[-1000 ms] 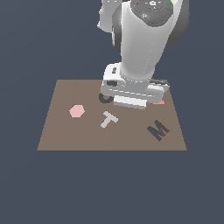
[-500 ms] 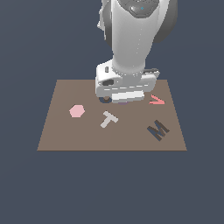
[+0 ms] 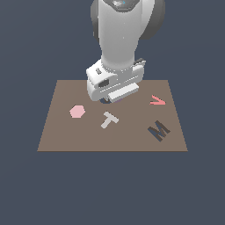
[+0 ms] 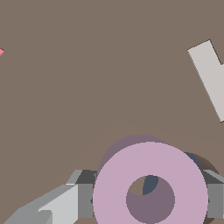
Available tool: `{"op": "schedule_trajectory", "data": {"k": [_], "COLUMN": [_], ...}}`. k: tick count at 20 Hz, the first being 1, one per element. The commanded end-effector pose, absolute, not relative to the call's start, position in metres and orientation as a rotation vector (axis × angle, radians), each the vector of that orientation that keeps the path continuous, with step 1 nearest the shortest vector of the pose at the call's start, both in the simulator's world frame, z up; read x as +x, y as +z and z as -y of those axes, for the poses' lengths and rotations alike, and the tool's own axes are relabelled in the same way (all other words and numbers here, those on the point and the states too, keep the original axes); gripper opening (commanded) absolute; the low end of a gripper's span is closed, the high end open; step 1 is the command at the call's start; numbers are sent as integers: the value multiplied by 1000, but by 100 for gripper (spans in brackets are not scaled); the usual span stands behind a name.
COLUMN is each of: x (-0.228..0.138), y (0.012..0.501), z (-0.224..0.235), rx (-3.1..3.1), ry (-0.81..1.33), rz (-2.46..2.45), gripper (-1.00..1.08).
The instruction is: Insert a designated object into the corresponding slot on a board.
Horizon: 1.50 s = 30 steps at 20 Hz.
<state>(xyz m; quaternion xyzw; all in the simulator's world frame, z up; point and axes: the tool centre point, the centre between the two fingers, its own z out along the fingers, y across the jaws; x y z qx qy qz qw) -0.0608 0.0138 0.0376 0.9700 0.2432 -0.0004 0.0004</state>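
Over the last second my arm (image 3: 119,39) has been sliding toward the exterior view's left, so the red V (image 3: 157,100) that it was crowding is now sitting fully uncovered. I am seeing the brown board (image 3: 66,136) lying flat, with the arm's bulk covering its far middle and hiding most of what lies under the wrist. From the exterior view the gripper (image 3: 107,99) is barely showing, only a dark patch under the white hand body, so I am relying on the wrist view. There the gripper (image 4: 148,199) is clamping the lilac ring (image 4: 150,175) between its grey fingers (image 4: 83,199), one at each side of the ring, both cut off by the frame edge. The ring is hanging over the board and is filling the near part of that view, itself partly cropped. Behind and through its hole I am catching slivers of the dark navy slot (image 4: 149,183), mostly hidden by the ring and its shadow, so I cannot tell how well the two are lining up. Readable letters on the board are a dark M (image 3: 158,130), a grey T (image 3: 109,119) and the V; a pink hexagon (image 3: 77,111) is lying toward the exterior view's left.
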Motion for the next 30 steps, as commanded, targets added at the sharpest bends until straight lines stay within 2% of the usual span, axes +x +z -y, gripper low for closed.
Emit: {"op": "schedule_trajectory", "data": {"k": [1,15,30], "x": [-62,-60,-59], "y": [38,40,32], "z": [-7,19,24], "rx": [3012,2855,2824], "ry": [-1,-2,0], "rz": [-889,-1306,-1371], "gripper": [-100,-100,-100]}}
